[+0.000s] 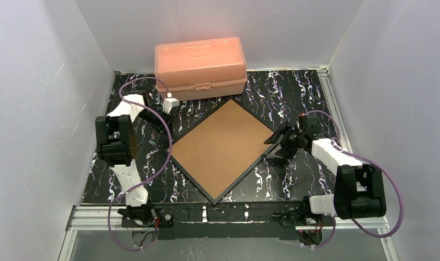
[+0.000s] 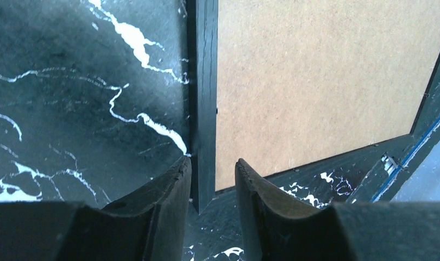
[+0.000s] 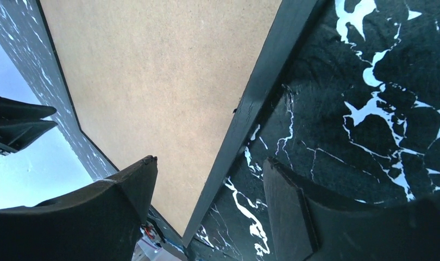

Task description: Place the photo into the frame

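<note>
The black frame (image 1: 192, 179) lies flat as a diamond in the middle of the table, with the brown backing board (image 1: 223, 147) filling it. The photo is not visible in any view. My left gripper (image 1: 169, 138) hovers at the frame's left corner. In the left wrist view the jaws (image 2: 211, 161) stand narrowly open, with the corner of the frame strip (image 2: 204, 109) between them and the board (image 2: 315, 81) to the right. My right gripper (image 1: 276, 147) is wide open at the frame's right corner. In the right wrist view (image 3: 209, 160) it straddles the frame edge (image 3: 264, 81), one finger over the board (image 3: 163, 70).
A peach plastic box (image 1: 200, 65) stands closed at the back, close to the frame's far corner. White walls enclose the black marbled table (image 1: 294, 92) on three sides. A metal rail (image 1: 234, 215) runs along the near edge.
</note>
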Robot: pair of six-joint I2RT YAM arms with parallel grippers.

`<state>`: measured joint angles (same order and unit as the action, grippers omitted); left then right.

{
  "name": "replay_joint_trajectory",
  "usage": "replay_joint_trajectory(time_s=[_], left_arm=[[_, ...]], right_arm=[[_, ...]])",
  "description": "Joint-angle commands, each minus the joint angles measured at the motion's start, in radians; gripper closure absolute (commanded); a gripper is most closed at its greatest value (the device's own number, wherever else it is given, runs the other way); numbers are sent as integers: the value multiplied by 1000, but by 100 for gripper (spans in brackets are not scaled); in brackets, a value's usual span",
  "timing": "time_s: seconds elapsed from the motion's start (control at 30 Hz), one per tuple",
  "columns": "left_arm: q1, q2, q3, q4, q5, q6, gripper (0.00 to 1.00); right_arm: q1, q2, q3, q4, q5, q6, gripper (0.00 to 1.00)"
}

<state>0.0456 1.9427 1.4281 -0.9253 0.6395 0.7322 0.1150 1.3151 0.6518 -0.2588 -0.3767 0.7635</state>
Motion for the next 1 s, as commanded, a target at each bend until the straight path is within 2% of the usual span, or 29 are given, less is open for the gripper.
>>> replay_joint_trajectory(time_s=[0.0,0.13,0.57,0.97], left_arm=[[-69,20,2,31,-23,-22,66],[-83,40,-25,72,-72,-32,71],[-84,59,-58,106,-111,-24,84],[-83,62,-78,124,-133,-22,92]], right_arm=[[-10,5,-37,103,-21,33,23],[-9,38,-84,228,-64,112,29],[-15,1,-72,173,-69,94,33],[-18,42,-82,250,-74,141,36]])
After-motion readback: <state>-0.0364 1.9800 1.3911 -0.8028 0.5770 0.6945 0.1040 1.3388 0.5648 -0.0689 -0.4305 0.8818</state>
